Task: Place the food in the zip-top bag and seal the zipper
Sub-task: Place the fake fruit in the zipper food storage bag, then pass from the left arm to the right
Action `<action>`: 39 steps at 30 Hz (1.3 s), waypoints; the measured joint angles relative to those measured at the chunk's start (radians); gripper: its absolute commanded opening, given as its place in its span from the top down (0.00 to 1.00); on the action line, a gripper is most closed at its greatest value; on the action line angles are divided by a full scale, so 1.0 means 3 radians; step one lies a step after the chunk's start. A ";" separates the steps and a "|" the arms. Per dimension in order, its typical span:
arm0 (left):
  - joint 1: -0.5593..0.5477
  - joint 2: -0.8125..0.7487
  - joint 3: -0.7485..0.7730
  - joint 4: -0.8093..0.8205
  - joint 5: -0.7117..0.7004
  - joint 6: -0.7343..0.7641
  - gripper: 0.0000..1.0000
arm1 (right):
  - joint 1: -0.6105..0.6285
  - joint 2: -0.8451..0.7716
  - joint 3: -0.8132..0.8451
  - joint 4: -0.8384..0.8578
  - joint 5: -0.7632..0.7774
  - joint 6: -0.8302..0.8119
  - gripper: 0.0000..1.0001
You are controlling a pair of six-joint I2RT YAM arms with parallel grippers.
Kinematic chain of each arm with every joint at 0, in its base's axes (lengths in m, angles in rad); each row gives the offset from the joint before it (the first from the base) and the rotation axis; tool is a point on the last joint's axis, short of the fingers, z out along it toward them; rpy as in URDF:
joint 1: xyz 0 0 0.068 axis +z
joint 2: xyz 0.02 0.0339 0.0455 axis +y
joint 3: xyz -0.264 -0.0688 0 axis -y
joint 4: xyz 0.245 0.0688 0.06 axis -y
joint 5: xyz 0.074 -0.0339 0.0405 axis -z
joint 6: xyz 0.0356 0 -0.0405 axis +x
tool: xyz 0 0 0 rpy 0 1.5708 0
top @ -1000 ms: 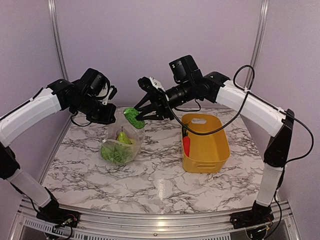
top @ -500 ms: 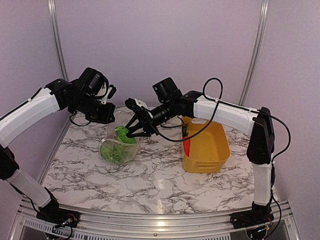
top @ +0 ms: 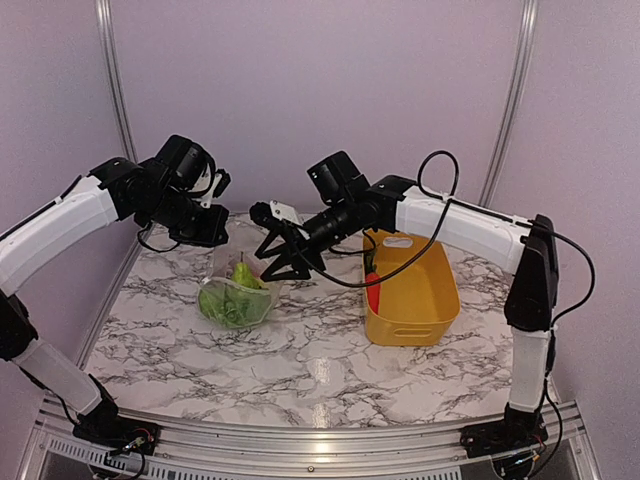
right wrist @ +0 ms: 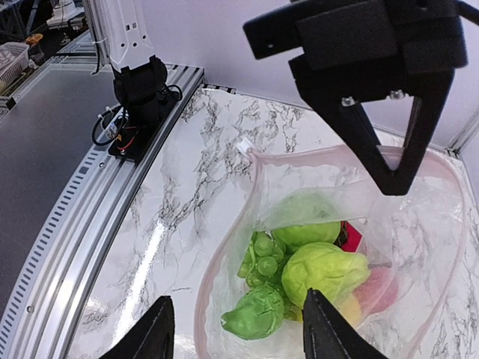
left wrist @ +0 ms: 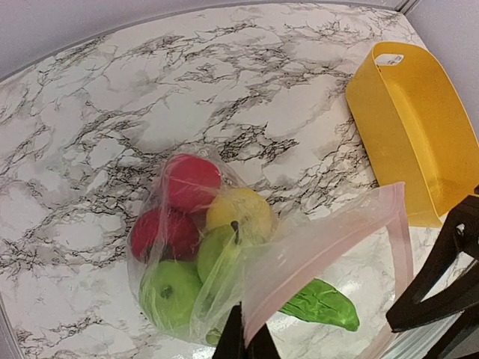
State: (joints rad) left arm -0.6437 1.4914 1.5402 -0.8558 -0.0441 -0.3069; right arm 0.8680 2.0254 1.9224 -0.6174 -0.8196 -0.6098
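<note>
We find the zip-top bag (top: 238,292) standing on the marbled worktop (top: 320,350), left of centre, its body slumped on the surface and its mouth lifted and gaping open. The zipper (left wrist: 329,238), a pinkish strip along that mouth edge, is unsealed. Through the clear plastic we count two red pieces (left wrist: 191,179), a yellow lemon (left wrist: 239,213), a green pear (left wrist: 217,250) and a green apple (left wrist: 168,295), packed against one another at the bottom. A green leafy piece (left wrist: 322,305) lies nearer the mouth. From the right wrist view we also see a bunch of green grapes (right wrist: 260,258) beside the leafy greens (right wrist: 323,271) inside the bag. The left fingers (left wrist: 233,340) are clenched on the bag's rim, holding the mouth up off the worktop. In the right wrist view they pinch the far side of the mouth. The right fingers (right wrist: 161,329) are spread wide apart and grasp nothing. They hang just over the open mouth, on the side towards the yellow basket (top: 412,300). That basket sits on the worktop to the right of the bag, apart from it, and an orange-red carrot (top: 373,291) leans against its inner left wall.
</note>
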 measured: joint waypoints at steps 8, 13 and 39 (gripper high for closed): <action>0.0008 -0.0001 -0.0028 0.0025 0.0008 0.0000 1.00 | 0.0525 -0.0357 -0.0348 -0.0328 0.0975 -0.0565 0.39; 0.0008 -0.0008 -0.0043 0.0052 0.0009 0.0000 1.00 | 0.0759 -0.0304 -0.0371 -0.0329 0.1518 -0.0598 0.41; 0.0009 -0.0038 -0.0130 0.0074 0.0108 -0.0013 1.00 | 0.0740 -0.0270 -0.0312 -0.0086 0.2391 -0.0604 0.41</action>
State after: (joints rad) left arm -0.6411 1.4799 1.5013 -0.8337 -0.0116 -0.3107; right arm 1.0901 1.9446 1.8290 -0.6434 -0.1024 -0.7910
